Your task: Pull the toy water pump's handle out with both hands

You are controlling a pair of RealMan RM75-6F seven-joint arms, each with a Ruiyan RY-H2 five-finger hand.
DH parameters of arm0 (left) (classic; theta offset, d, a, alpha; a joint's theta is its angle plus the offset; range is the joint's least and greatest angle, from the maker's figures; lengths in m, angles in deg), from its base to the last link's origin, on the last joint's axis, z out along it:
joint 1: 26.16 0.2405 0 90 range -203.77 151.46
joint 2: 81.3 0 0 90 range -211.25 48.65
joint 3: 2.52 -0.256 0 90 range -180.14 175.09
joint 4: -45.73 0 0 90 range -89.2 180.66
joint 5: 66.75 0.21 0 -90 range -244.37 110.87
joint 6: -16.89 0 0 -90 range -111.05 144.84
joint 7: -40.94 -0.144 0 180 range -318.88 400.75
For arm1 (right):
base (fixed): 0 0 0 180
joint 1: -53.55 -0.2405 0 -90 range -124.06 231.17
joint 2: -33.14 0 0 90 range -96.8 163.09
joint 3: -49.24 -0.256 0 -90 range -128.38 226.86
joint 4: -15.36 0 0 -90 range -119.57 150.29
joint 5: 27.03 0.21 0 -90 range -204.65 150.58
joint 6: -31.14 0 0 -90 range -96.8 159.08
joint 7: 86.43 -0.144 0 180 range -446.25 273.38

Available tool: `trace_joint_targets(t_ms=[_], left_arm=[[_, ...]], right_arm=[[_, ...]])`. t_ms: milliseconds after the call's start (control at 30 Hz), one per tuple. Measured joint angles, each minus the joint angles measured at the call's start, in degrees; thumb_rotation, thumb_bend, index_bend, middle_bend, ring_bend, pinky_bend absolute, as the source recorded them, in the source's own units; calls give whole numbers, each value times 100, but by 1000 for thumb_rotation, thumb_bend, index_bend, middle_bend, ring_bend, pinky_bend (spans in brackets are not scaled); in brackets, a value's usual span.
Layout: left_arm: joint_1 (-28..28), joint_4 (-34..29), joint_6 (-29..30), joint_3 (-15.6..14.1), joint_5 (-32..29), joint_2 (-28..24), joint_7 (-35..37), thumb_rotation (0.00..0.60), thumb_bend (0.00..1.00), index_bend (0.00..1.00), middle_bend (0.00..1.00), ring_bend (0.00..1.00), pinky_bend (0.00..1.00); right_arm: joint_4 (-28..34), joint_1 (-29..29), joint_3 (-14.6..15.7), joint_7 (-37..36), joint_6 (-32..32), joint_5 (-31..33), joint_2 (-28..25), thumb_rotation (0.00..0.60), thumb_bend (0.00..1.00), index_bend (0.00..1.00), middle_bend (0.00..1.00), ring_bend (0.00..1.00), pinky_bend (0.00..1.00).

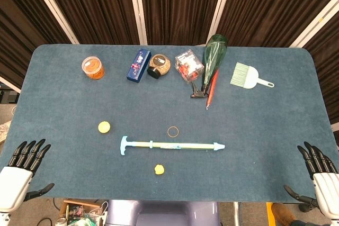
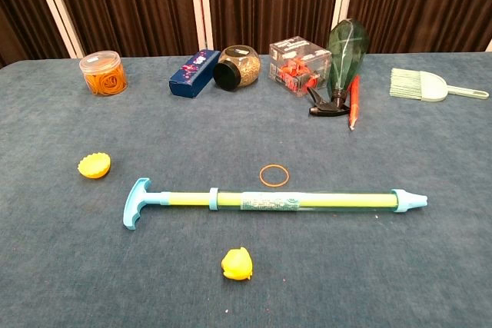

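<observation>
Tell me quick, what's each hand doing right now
Left hand: open, holding nothing, at the table's near left corner.
Right hand: open, holding nothing, at the near right corner.

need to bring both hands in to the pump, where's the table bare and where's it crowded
Bare cloth runs from each hand, left and right, inward to the pump. Close to it lie a rubber band and two yellow toys. The back row, orange tub to brush, is crowded.
</observation>
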Motion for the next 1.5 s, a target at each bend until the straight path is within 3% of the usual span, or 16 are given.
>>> trace_joint_targets(t_ms=[300,500,600,767,1067,1500], left_arm=[[-9,31,-41,-28,-7,-18,80,600,0,0,0,0,5],[-190,161,-134,139,-18,100,138,600,0,0,0,0,30],[-333,305,-156,277,-7,205,197,600,0,0,0,0,39],[-539,492,-297,460,-53,284,160,600,0,0,0,0,39],[-700,416,-467,619,-351,321,290,600,0,0,0,0,39],[-1161,590,-1326,902,-1000,449,-60,600,0,0,0,0,39]], right_arm=[[17,4,-4,-5,-6,32,-4,452,220,0,0,0,149],[-15,-86,-38,69,-67,-79,158,454,233,0,0,0,148],[-152,-211,-87,138,-167,-179,413,452,232,28,0,0,148],[-509,-482,-201,318,-567,-159,1006,456,233,199,0,0,148],[-974,-805,-476,1325,-1085,281,2013,473,248,330,0,0,148],[-1542,-1287,-724,1761,-1767,858,2895,496,247,336,0,0,149]])
